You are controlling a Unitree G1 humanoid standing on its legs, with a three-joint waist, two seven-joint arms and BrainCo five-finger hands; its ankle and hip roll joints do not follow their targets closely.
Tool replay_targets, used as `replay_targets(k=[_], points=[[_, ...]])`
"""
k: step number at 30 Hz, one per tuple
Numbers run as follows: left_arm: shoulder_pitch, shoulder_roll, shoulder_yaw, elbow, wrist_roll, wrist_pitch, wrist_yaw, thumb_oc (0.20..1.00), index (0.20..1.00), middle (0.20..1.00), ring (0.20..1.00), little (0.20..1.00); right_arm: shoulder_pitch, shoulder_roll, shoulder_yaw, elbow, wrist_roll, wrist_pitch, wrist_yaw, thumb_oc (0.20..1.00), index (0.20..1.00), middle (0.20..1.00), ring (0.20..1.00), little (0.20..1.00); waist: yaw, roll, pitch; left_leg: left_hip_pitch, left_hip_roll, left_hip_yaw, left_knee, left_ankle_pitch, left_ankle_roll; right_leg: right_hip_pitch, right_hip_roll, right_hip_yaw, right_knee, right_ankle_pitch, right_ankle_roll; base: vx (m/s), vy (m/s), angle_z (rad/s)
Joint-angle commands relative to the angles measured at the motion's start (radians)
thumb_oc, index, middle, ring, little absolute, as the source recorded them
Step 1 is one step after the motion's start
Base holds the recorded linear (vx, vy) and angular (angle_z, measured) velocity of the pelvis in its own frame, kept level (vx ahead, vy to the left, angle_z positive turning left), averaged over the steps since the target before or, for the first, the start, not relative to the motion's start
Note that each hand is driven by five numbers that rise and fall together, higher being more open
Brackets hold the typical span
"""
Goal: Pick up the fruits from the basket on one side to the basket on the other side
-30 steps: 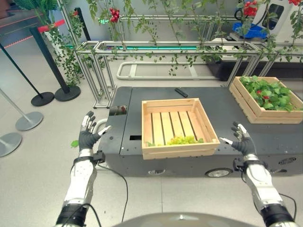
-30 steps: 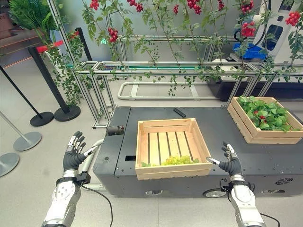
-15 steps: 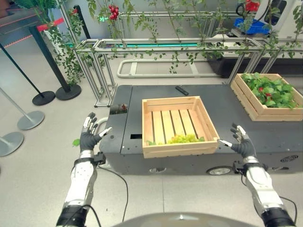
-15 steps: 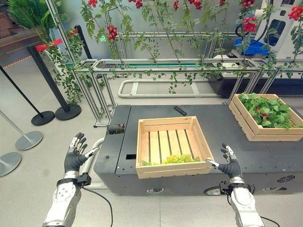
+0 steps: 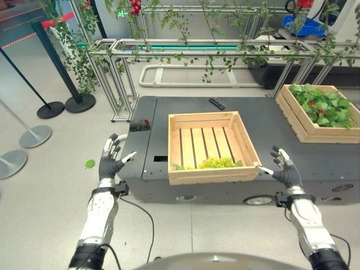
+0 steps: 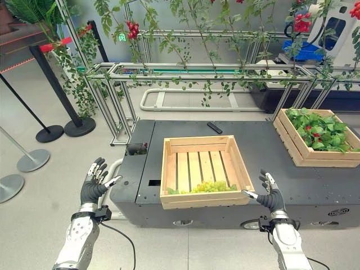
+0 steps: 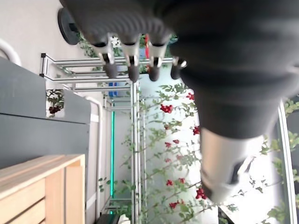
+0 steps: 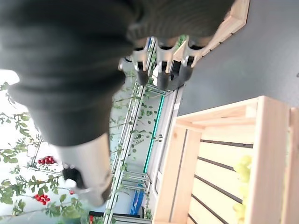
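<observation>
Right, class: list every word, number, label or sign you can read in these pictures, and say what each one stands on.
No text here can be read for certain.
Green sign at the back, among the plants: too small to read.
Oval mark on the side of the cart: blurred, unreadable.
Near crate and far crate: no print shows on either.

Bright, even indoor light; soft shadows; wrist views perhaps blown out behind.
</observation>
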Motion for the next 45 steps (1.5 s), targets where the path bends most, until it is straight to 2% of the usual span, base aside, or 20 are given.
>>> replay_targets(k=[1, 2, 4, 5, 7, 9, 14, 18, 21, 23, 25, 27, 29, 31, 32, 33, 34, 37, 41, 45], points=[[-0.047, 0.035, 0.010, -0.008, -0.024, -0.060, -0.013, 1.000, 1.000, 1.000, 1.000, 1.000, -0.046, -0.028, -0.029, -0.097, 0.005, -0.078, 0.004, 1.000, 1.000, 1.000, 1.000, 1.000, 0.003, -0.039, 0.009, -0.127, 0.033, 0.026, 0.393, -0.030, -0.049, 0.042, 0.022, 0.013, 0.064, -0.130, -0.005, -0.05, -0.118, 0.24], [-0.052, 0.034, 0.004, -0.011, -0.028, -0.063, -0.012, 1.000, 1.000, 1.000, 1.000, 1.000, -0.048, -0.031, -0.026, -0.107, 0.007, -0.078, 0.006, 1.000, 1.000, 1.000, 1.000, 1.000, 0.013, -0.041, 0.027, -0.157, 0.029, 0.007, 0.438, 0.021, -0.068, 0.051, 0.022, 0.011, 0.063, -0.131, -0.008, -0.04, -0.101, 0.09], [-0.058, 0.034, 0.005, -0.012, -0.030, -0.065, -0.009, 1.000, 1.000, 1.000, 1.000, 1.000, -0.051, -0.030, -0.025, -0.110, 0.010, -0.074, 0.009, 1.000, 1.000, 1.000, 1.000, 1.000, 0.015, -0.044, 0.039, -0.181, 0.018, -0.001, 0.461, 0.023, -0.075, 0.063, 0.019, 0.004, 0.058, -0.133, -0.009, 0.01, -0.058, -0.03], [-0.063, 0.032, 0.005, -0.013, -0.024, -0.060, -0.004, 1.000, 1.000, 1.000, 1.000, 1.000, -0.043, -0.033, -0.032, -0.118, 0.006, -0.069, 0.006, 1.000, 1.000, 1.000, 1.000, 1.000, 0.015, -0.045, 0.047, -0.240, 0.048, 0.050, 0.396, 0.042, -0.065, 0.085, 0.023, -0.014, 0.045, -0.143, -0.009, 0.11, -0.012, -0.05], [-0.062, 0.032, 0.001, -0.025, -0.020, -0.059, -0.001, 1.000, 1.000, 1.000, 1.000, 1.000, -0.048, -0.037, -0.032, -0.106, 0.004, -0.074, -0.004, 1.000, 1.000, 1.000, 1.000, 1.000, 0.025, -0.033, 0.050, -0.224, 0.076, 0.045, 0.207, 0.060, -0.048, 0.101, 0.038, -0.012, 0.033, -0.150, 0.007, 0.20, 0.054, 0.25], [-0.053, 0.042, 0.002, -0.039, -0.004, -0.061, 0.013, 1.000, 1.000, 1.000, 1.000, 1.000, -0.068, -0.057, -0.017, -0.094, -0.012, -0.081, -0.020, 1.000, 1.000, 1.000, 1.000, 1.000, 0.038, -0.007, 0.057, -0.234, 0.115, 0.008, -0.040, 0.153, -0.071, 0.124, 0.057, 0.014, 0.029, -0.175, 0.021, 0.27, 0.132, 0.12], [-0.041, 0.059, 0.035, -0.045, 0.006, -0.066, 0.030, 1.000, 1.000, 1.000, 1.000, 1.000, -0.091, -0.047, 0.011, -0.069, -0.024, -0.070, -0.014, 1.000, 1.000, 1.000, 1.000, 1.000, 0.057, 0.000, 0.042, -0.212, 0.141, 0.041, -0.050, 0.183, -0.081, 0.184, 0.052, 0.053, 0.029, -0.212, 0.032, 0.29, 0.155, -0.22], [-0.035, 0.091, 0.061, -0.069, 0.010, -0.075, 0.041, 1.000, 1.000, 1.000, 1.000, 1.000, -0.117, -0.022, 0.036, -0.064, -0.030, -0.061, -0.004, 1.000, 1.000, 1.000, 1.000, 1.000, 0.084, -0.031, 0.017, -0.263, 0.107, 0.067, 0.076, 0.119, -0.040, 0.190, -0.011, 0.066, 0.063, -0.251, 0.054, 0.30, 0.219, -0.61], [-0.030, 0.115, 0.070, -0.099, 0.019, -0.070, 0.042, 1.000, 1.000, 1.000, 1.000, 1.000, -0.128, 0.004, 0.047, -0.064, -0.041, -0.056, -0.004, 1.000, 1.000, 1.000, 1.000, 1.000, 0.106, -0.060, 0.012, -0.286, 0.090, 0.113, 0.142, 0.054, 0.001, 0.115, -0.047, 0.061, 0.213, -0.247, 0.088, 0.30, 0.241, -0.53], [-0.033, 0.125, 0.062, -0.105, 0.050, -0.064, 0.042, 1.000, 1.000, 1.000, 1.000, 1.000, -0.112, 0.017, 0.037, -0.074, -0.048, -0.051, 0.007, 1.000, 1.000, 1.000, 1.000, 1.000, 0.099, -0.067, -0.001, -0.269, 0.057, 0.116, 0.134, 0.020, 0.025, 0.053, -0.065, 0.062, 0.329, -0.177, 0.126, 0.32, 0.286, -0.07], [-0.033, 0.131, 0.053, -0.119, 0.056, -0.060, 0.039, 1.000, 1.000, 1.000, 1.000, 1.000, -0.088, 0.023, 0.018, -0.096, -0.041, -0.050, 0.021, 1.000, 1.000, 1.000, 1.000, 1.000, 0.075, -0.065, 0.005, -0.247, 0.015, 0.109, 0.127, -0.009, 0.059, -0.033, -0.089, 0.081, 0.499, -0.037, 0.164, 0.27, 0.330, 0.25], [-0.028, 0.136, 0.053, -0.146, 0.055, -0.061, 0.030, 1.000, 1.000, 1.000, 1.000, 1.000, -0.082, 0.014, 0.010, -0.122, -0.051, -0.047, 0.032, 1.000, 1.000, 1.000, 1.000, 1.000, 0.059, -0.035, 0.027, -0.214, 0.010, 0.108, 0.106, -0.023, 0.080, -0.129, -0.102, 0.052, 0.610, 0.018, 0.169, 0.22, 0.324, 0.52], [-0.032, 0.145, 0.064, -0.166, 0.062, -0.059, 0.029, 1.000, 1.000, 1.000, 1.000, 1.000, -0.084, 0.001, 0.002, -0.134, -0.065, -0.046, 0.032, 1.000, 1.000, 1.000, 1.000, 1.000, 0.042, -0.023, 0.051, -0.174, -0.005, 0.103, 0.085, -0.042, 0.089, -0.212, -0.099, 0.034, 0.588, -0.046, 0.155, 0.25, 0.213, 0.13], [-0.036, 0.149, 0.076, -0.183, 0.065, -0.063, 0.023, 1.000, 1.000, 1.000, 1.000, 1.000, -0.082, -0.020, -0.014, -0.150, -0.067, -0.046, 0.038, 1.000, 1.000, 1.000, 1.000, 1.000, 0.038, -0.020, 0.059, -0.155, -0.020, 0.090, 0.064, -0.044, 0.083, -0.245, -0.083, 0.029, 0.454, -0.106, 0.133, 0.21, 0.054, -0.06], [-0.035, 0.148, 0.076, -0.183, 0.065, -0.063, 0.023, 1.000, 1.000, 1.000, 1.000, 1.000, -0.082, -0.020, -0.014, -0.150, -0.067, -0.045, 0.038, 1.000, 1.000, 1.000, 1.000, 1.000, 0.036, -0.019, 0.060, -0.151, -0.019, 0.088, 0.063, -0.046, 0.081, -0.238, -0.081, 0.026, 0.449, -0.107, 0.132, 0.23, -0.061, 0.07], [-0.056, 0.161, 0.087, -0.184, 0.066, -0.070, 0.023, 1.000, 1.000, 1.000, 1.000, 1.000, -0.087, -0.060, -0.037, -0.179, -0.074, -0.049, 0.034, 1.000, 1.000, 1.000, 1.000, 1.000, 0.034, -0.029, 0.075, -0.141, -0.030, 0.069, 0.055, -0.056, 0.065, -0.252, -0.106, 0.061, 0.262, -0.099, 0.127, 0.20, -0.095, 0.22], [-0.070, 0.169, 0.086, -0.186, 0.067, -0.073, 0.026, 1.000, 1.000, 1.000, 1.000, 1.000, -0.103, -0.089, -0.040, -0.186, -0.072, -0.049, 0.035, 1.000, 1.000, 1.000, 1.000, 1.000, 0.036, -0.030, 0.082, -0.142, -0.027, 0.061, 0.057, -0.065, 0.059, -0.251, -0.125, 0.069, 0.205, -0.077, 0.133, 0.23, -0.147, 0.40], [-0.103, 0.191, 0.091, -0.203, 0.089, -0.073, 0.019, 1.000, 1.000, 1.000, 1.000, 1.000, -0.110, -0.187, -0.050, -0.203, -0.059, -0.036, 0.076, 1.000, 1.000, 1.000, 1.000, 1.000, 0.048, -0.059, 0.101, -0.173, -0.032, 0.051, 0.079, -0.071, 0.047, -0.253, -0.117, 0.061, 0.205, -0.053, 0.130, 0.03, -0.168, 0.66], [-0.120, 0.201, 0.100, -0.203, 0.072, -0.085, 0.017, 1.000, 1.000, 1.000, 1.000, 1.000, -0.136, -0.308, -0.070, -0.177, -0.049, -0.029, 0.101, 1.000, 1.000, 1.000, 1.000, 1.000, 0.053, -0.050, 0.125, -0.208, -0.021, 0.035, 0.101, -0.066, 0.027, -0.272, -0.109, 0.021, 0.215, -0.052, 0.118, 0.01, -0.159, 0.40], [-0.141, 0.233, 0.099, -0.200, 0.044, -0.089, 0.006, 1.000, 1.000, 1.000, 1.000, 1.000, -0.193, -0.502, -0.045, -0.177, -0.004, -0.016, 0.185, 1.000, 1.000, 1.000, 1.000, 1.000, 0.058, -0.033, 0.175, -0.258, 0.002, -0.003, 0.107, -0.043, 0.006, -0.316, -0.086, -0.006, 0.254, -0.081, 0.097, -0.05, -0.145, 0.02]])
